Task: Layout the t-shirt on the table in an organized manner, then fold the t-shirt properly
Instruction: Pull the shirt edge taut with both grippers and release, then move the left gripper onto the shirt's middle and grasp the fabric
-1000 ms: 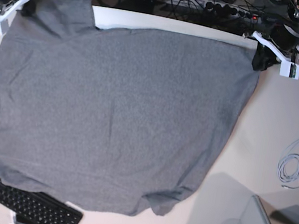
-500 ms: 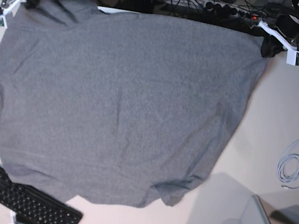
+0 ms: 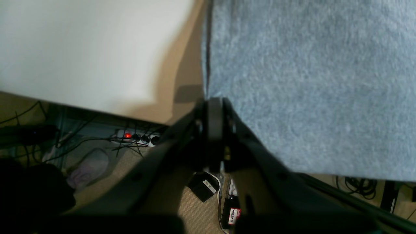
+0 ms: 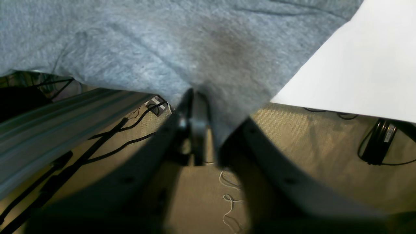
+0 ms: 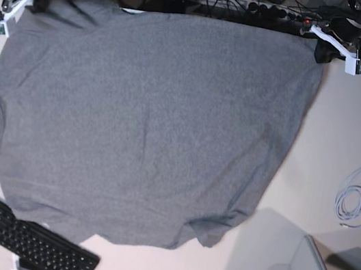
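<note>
1. Lying spread flat, the t-shirt [image 5: 148,123] covers most of the worktop [image 5: 349,122], its far edge at 12 o'clock overhanging the rim
2. Left gripper [image 3: 213,107], at the 1 o'clock corner, is clamped tight on the t-shirt's edge
3. Right gripper [image 4: 208,97], at 11 o'clock, has its jaws slightly parted with cloth bunched between them
4. A black keyboard [image 5: 18,236] sits at 7 o'clock, touching the hem

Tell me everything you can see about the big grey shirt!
The t-shirt is plain heather-grey, soft and fuzzy-looking, with no print. It lies spread wide over the white table, mostly flat with a few wrinkles. Its far edge hangs just past the table's back edge. The left gripper is shut on one far corner; the right gripper has cloth between its fingers at the other. Its near edge is bunched at one corner and overlaps a black keyboard.
</note>
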Motion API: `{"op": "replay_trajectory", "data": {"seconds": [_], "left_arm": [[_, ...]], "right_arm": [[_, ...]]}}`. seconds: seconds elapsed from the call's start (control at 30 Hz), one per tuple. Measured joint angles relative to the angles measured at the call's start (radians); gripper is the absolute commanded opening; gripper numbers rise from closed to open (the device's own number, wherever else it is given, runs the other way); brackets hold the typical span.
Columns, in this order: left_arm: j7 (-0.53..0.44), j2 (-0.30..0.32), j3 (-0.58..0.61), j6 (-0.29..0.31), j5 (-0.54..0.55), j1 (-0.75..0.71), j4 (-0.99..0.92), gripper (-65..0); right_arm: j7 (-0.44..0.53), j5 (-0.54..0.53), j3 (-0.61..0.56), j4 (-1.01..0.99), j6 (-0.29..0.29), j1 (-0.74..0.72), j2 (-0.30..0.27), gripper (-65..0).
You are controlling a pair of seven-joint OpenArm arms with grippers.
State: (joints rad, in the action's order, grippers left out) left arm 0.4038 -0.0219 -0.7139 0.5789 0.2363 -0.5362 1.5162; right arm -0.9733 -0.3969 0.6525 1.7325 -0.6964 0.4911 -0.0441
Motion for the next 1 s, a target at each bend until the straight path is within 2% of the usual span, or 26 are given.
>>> {"op": "replay_trajectory", "data": {"seconds": [0.07, 0.1, 0.17, 0.23, 0.3, 0.43, 0.53, 0.6, 0.7, 0.73, 0.77, 0.9, 1.0], "left_arm": [[0.000, 0.000, -0.003, 0.000, 0.001, -0.002, 0.001, -48.1], [0.000, 0.000, -0.004, -0.003, 0.001, -0.001, 0.001, -40.3], [0.000, 0.000, -0.014, -0.003, 0.001, -0.001, 0.002, -29.0], [0.004, -0.006, -0.059, 0.001, 0.000, 0.002, 0.011, -23.0], [0.004, -0.006, -0.116, 0.000, 0.003, 0.001, 0.037, -23.0], [0.015, 0.009, -0.195, -0.004, -0.004, 0.026, 0.119, -23.0], [0.029, 0.067, -0.164, -0.004, -0.003, 0.112, 0.158, -23.0], [0.124, 0.137, -0.078, -0.002, -0.008, 0.206, 0.158, -23.0], [0.221, 0.211, 0.106, -0.002, -0.107, 0.419, 0.087, -23.2], [0.217, 0.216, 0.165, 0.003, -0.142, 0.492, 0.042, -23.2], [0.209, 0.221, 0.222, 0.005, -0.193, 0.571, -0.023, -23.2], [0.146, 0.216, 0.401, -0.003, -0.399, 0.880, -0.382, -23.4], [0.002, 0.223, 0.549, -0.003, -0.408, 1.105, -0.726, -23.2]], "right_arm": [[0.001, -0.003, 0.003, 0.000, 0.000, -0.001, 0.000, -34.5], [0.000, -0.003, 0.005, 0.000, 0.000, -0.006, 0.000, -29.1], [0.002, -0.007, 0.011, 0.000, 0.000, -0.018, 0.000, -29.4], [0.005, -0.015, 0.051, 0.001, 0.000, -0.035, 0.005, -33.9], [0.003, -0.008, 0.102, 0.001, 0.000, -0.055, 0.003, -36.2], [-0.003, 0.007, 0.192, 0.001, 0.000, -0.121, -0.004, -36.3], [-0.004, 0.006, 0.167, -0.006, 0.000, -0.186, -0.039, -36.3], [0.003, 0.008, 0.091, -0.055, 0.000, -0.247, -0.084, -36.9], [0.003, -0.001, -0.026, -0.183, -0.002, -0.369, -0.102, -37.4], [0.008, -0.009, -0.045, -0.226, -0.005, -0.400, -0.100, -38.0], [0.006, -0.006, -0.066, -0.275, -0.002, -0.438, -0.102, -41.3], [0.011, 0.012, -0.141, -0.432, 0.003, -0.529, -0.107, -65.0], [0.080, 0.002, -0.190, -0.455, 0.005, -0.535, -0.104, -63.2]]}}
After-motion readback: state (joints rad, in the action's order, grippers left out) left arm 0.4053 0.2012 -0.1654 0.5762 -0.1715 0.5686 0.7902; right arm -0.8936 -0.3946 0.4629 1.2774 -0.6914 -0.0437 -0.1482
